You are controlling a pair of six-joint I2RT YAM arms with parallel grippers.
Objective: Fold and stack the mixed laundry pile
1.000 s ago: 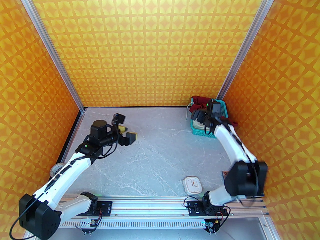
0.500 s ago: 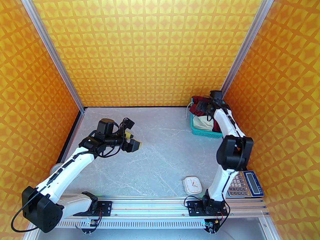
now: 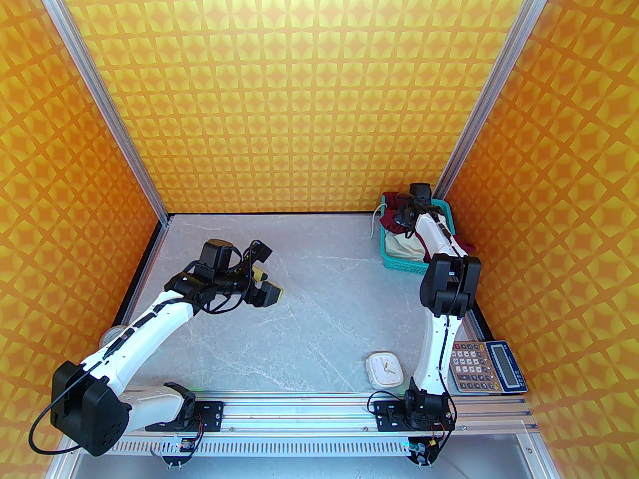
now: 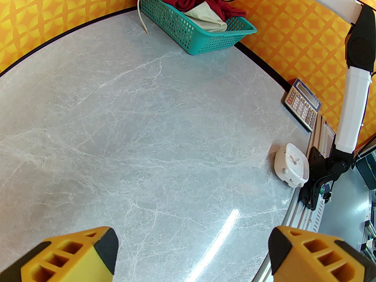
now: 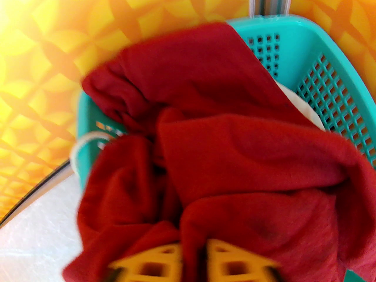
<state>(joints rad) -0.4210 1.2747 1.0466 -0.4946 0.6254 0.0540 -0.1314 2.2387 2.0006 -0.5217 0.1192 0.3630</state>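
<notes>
The dark maroon-red shirt (image 5: 223,145) lies heaped in the teal mesh basket (image 5: 326,81) and hangs over its rim. My right gripper (image 5: 194,263) is shut on a fold of it, with fabric pinched between the yellow fingers (image 5: 235,264). From above, the right gripper (image 3: 402,214) sits over the basket's far end in the back right corner. The cream-beige shorts (image 3: 400,245) lie under the shirt (image 3: 394,200), their drawstring (image 3: 375,220) dangling outside. My left gripper (image 3: 266,283) hovers open over the left table with nothing between its fingers (image 4: 79,254).
The basket (image 3: 405,265) stands against the right wall. A white clock (image 3: 383,369) and a calculator (image 3: 481,367) lie near the front right edge by the right arm's base. A tape roll (image 3: 111,336) sits at the left edge. Bare marble (image 4: 164,122) spans the middle.
The right arm stretched farther into the basket's far end and its gripper came down onto the red shirt. The left gripper drifted slightly right and toward the front.
</notes>
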